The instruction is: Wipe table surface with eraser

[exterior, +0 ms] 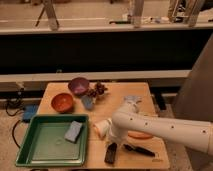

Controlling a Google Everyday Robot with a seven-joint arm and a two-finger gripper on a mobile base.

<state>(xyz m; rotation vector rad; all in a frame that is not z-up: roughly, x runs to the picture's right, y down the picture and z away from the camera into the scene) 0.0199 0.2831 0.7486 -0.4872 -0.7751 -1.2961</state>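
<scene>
blue sponge (73, 131) is seen lying in the green tray (37, 150); orange bowl (62, 102) and purple bowl (78, 85) are parked behind it.

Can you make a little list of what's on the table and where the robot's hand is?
gripper: low near the table's front, beside the tray
eraser: black block right under the gripper
table surface: tan wood
tray: green, holding a blue sponge
bowls: orange bowl and purple bowl, back left
black-handled tool: right of the eraser
</scene>
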